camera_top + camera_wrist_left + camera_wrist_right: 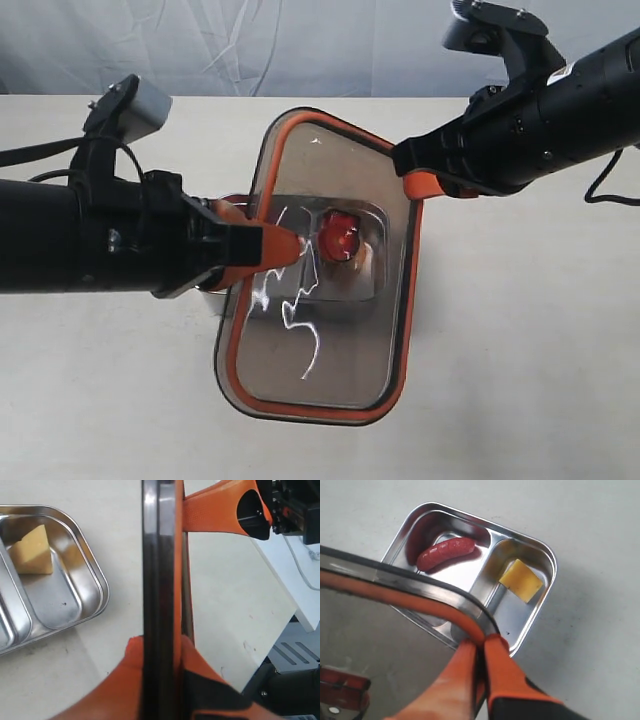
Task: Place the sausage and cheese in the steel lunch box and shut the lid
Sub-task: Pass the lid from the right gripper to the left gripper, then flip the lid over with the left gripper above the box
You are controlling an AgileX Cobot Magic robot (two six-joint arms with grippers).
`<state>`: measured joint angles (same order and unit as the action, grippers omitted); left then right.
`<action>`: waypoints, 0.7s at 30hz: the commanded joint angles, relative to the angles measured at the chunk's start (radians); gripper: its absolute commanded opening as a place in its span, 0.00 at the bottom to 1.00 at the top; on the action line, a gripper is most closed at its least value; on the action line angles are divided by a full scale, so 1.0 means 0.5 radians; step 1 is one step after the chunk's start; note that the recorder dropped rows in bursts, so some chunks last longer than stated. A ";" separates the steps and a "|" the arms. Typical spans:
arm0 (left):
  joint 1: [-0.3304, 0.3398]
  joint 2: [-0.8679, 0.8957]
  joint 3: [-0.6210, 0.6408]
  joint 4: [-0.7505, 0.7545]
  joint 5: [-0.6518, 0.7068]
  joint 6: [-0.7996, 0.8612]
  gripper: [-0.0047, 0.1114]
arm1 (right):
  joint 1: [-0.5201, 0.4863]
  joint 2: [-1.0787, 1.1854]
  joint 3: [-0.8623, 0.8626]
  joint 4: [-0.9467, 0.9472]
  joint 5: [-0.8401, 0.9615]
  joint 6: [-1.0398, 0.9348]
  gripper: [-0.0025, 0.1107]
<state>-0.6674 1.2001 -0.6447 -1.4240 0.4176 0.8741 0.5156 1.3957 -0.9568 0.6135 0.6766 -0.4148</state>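
Note:
Both grippers hold the dark translucent lid (pixel 320 290) with its orange seal rim in the air above the steel lunch box (pixel 544 550). My left gripper (pixel 285 247) is shut on the lid's left edge (pixel 160 580). My right gripper (pixel 422 183) is shut on the lid's far right rim (pixel 440 602). The red sausage (pixel 445 553) lies in one compartment and the yellow cheese (pixel 521 581) wedge in the other. Through the lid, the exterior view shows the red valve tab (pixel 340 235); the box is mostly hidden under it.
The lunch box (pixel 95 587) rests on a pale tabletop (pixel 520 330). In the left wrist view the cheese (pixel 34 552) sits in the box, the table's edge runs at the right, and the right gripper's orange fingers (pixel 220 512) grip the lid's far end.

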 commanded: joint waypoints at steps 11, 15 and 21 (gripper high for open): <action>-0.006 0.006 -0.080 0.500 -0.320 0.045 0.04 | -0.053 -0.241 -0.014 -0.202 -0.143 -0.016 0.35; -0.006 0.006 -0.187 1.134 -0.651 0.045 0.04 | -0.061 -0.508 -0.014 -0.491 -0.115 0.185 0.34; -0.006 0.009 -0.199 2.131 -0.822 0.045 0.04 | -0.061 -0.635 -0.014 -0.542 -0.066 0.209 0.34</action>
<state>-0.6674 1.2007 -0.7354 -0.4657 0.0454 0.8957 0.4908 1.0904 -0.9568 0.3547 0.6411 -0.3172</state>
